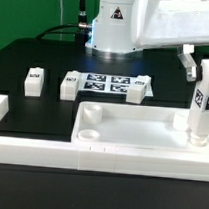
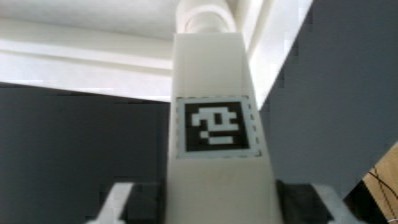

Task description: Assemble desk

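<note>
The white tabletop lies in the foreground of the exterior view, rim up. My gripper is shut on a white square-post leg with a black-and-white tag, holding it upright at the tabletop's corner on the exterior view's right. I cannot tell whether the leg's lower end touches the tabletop. In the wrist view the leg fills the middle between my fingers, with the tabletop beyond. Two more legs lie on the black table: one at the exterior view's left, one by the marker board.
The marker board lies flat behind the tabletop, with another white tagged piece at its end on the exterior view's right. A low white border rail runs along the exterior view's left and front. The arm's base stands at the back.
</note>
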`<move>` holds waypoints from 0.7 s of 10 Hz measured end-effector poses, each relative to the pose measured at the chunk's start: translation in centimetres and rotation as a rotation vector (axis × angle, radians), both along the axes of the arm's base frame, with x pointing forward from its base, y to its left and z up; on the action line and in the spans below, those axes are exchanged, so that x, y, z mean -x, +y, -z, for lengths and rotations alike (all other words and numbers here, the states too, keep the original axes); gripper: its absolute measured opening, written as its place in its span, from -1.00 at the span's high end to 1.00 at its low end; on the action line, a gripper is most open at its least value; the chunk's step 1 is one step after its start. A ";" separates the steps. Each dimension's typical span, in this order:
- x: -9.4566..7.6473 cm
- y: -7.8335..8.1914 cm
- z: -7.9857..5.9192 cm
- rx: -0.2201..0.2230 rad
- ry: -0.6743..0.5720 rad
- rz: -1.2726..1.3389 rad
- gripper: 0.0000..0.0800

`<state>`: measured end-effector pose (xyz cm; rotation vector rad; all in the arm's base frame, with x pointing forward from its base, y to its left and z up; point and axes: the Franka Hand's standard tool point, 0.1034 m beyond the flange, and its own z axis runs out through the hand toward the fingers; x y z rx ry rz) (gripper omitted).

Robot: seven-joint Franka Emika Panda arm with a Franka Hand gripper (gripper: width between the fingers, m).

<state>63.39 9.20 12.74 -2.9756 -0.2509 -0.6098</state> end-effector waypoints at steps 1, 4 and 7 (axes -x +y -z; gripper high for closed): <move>0.0 -0.1 0.1 0.000 0.001 0.002 0.27; 0.2 -0.1 0.6 0.000 0.008 0.001 0.27; 0.4 0.3 1.2 0.001 0.006 -0.002 0.27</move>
